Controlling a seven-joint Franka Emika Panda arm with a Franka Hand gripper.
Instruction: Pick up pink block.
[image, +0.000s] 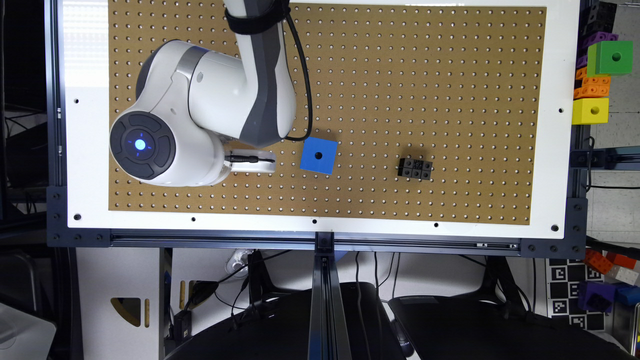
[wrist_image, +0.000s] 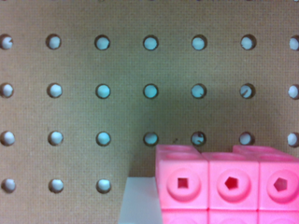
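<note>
No readable writing shows on anything. In the wrist view the pink block (wrist_image: 229, 186) is bright pink plastic with 3 round recessed studs in a row, sitting on the brown pegboard (wrist_image: 117, 70) close under the camera. I cannot tell the claw's opening.

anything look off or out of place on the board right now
Nothing stands out. The blue cube and the black brick sit flat and apart on the pegboard. In the wrist view the pink block looks intact, close to the camera, beside a pale hand part.
</note>
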